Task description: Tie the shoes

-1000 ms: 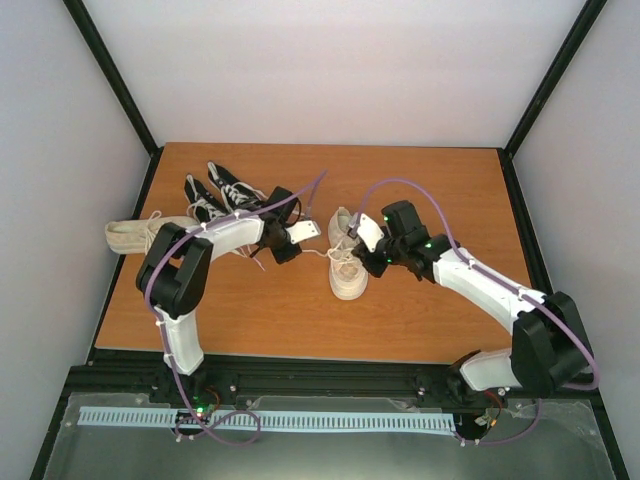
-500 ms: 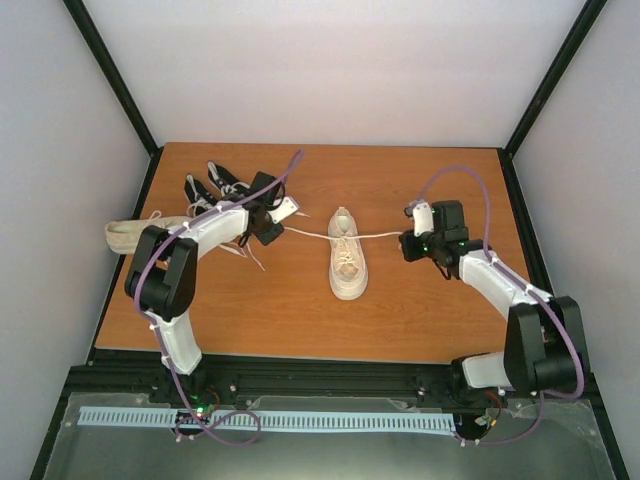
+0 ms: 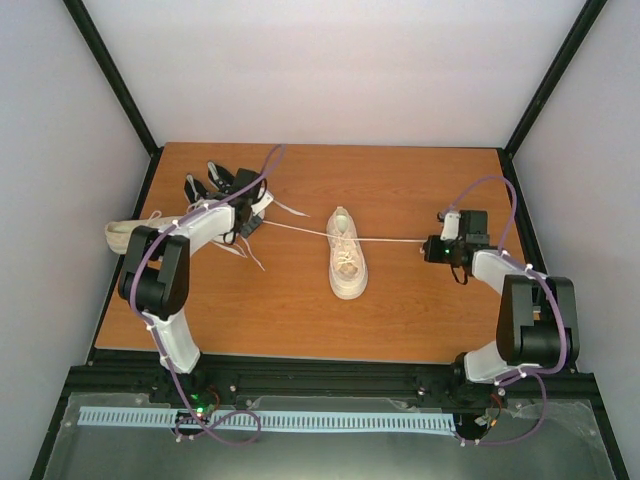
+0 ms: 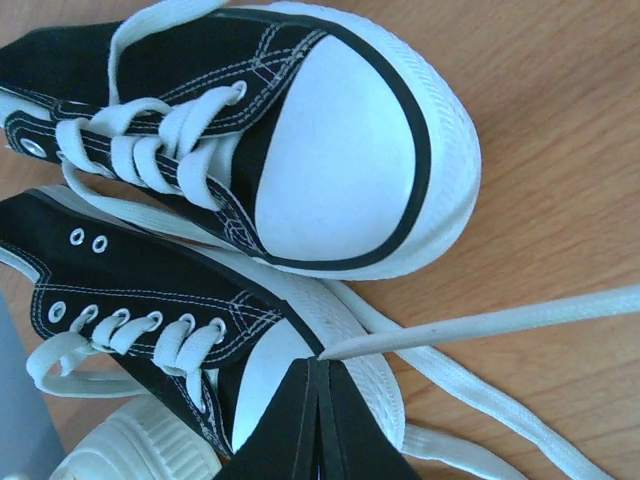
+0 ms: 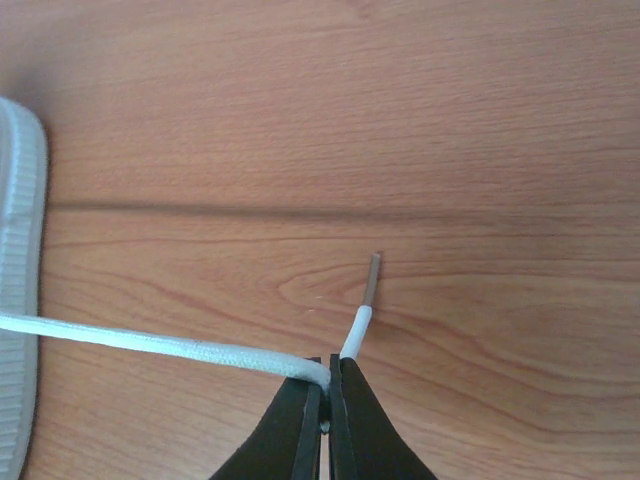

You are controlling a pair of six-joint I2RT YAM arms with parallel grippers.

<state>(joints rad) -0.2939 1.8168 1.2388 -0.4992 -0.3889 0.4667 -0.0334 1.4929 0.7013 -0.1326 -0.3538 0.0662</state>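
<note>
Wooden worktop [image 3: 420, 300] carried a cream sneaker [image 3: 347, 262] midway between the claws, its pale lace [image 5: 150, 341] stretched taut to either side. The left claw [image 4: 318, 365] was clenched on one end, just beside two black sneakers [image 4: 330, 150]. The right claw [image 5: 326, 365] pinched the other end, the aglet [image 5: 372, 275] poking past its tips.

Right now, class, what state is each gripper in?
Left gripper: shut on one end of the cream shoe lace.
Right gripper: shut on the lace's other end.
</note>
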